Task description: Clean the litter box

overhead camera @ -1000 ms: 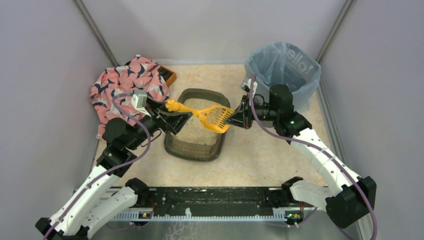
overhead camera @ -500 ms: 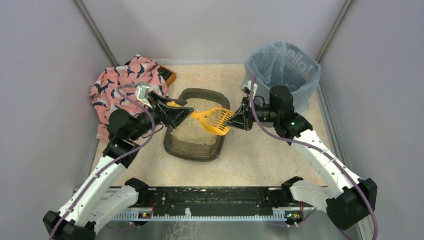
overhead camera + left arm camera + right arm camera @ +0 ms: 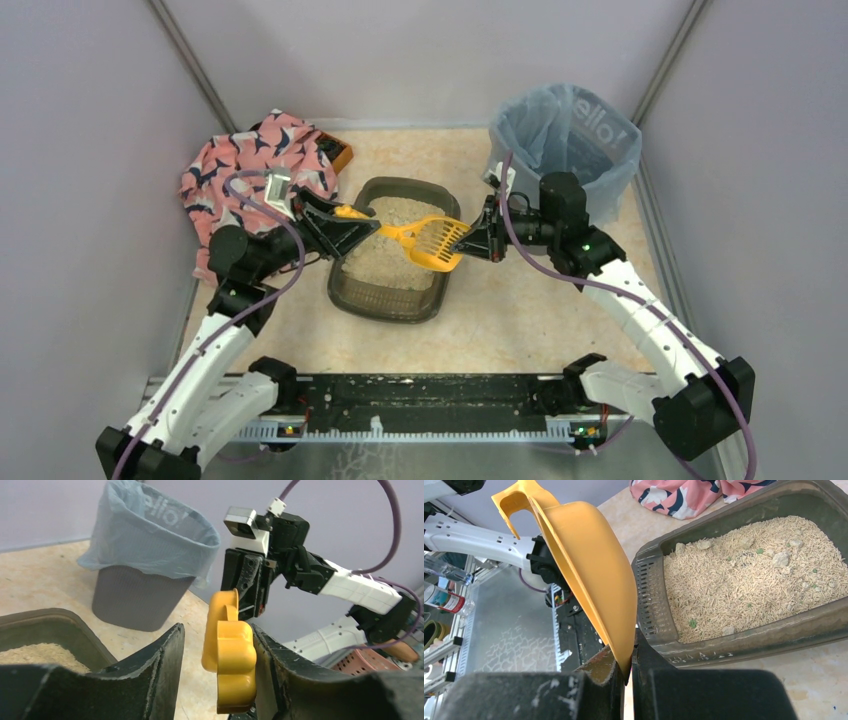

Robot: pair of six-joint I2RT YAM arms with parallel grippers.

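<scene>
Since 1 second ago the left gripper (image 3: 362,228) has swung in from beside the scoop (image 3: 425,238) handle to straddle it, and its jaws have narrowed. They are spread around the yellow handle: in the left wrist view the handle rests against 1 jaw with a gap to the other, so no pinch yet. The right gripper (image 3: 465,240) has barely shifted. Its jaws are pressed together on the front lip of the scoop head, as the right wrist view shows. Between the 2 grippers the scoop hangs in the air, tilted, across the litter box (image 3: 385,305), with its head reaching the box's right rim.

The litter box sits on the bench (image 3: 500,310) about midway across, holding pale litter with a few clumps and green specks. Its left rim lies under the left gripper. Bare bench runs from its near edge to the rail (image 3: 420,408), and along its right side under the right arm. The bin (image 3: 600,135) stands in the far right corner, just behind the right wrist. A patterned cloth (image 3: 250,165) is heaped against the left wall, just behind the left gripper.
</scene>
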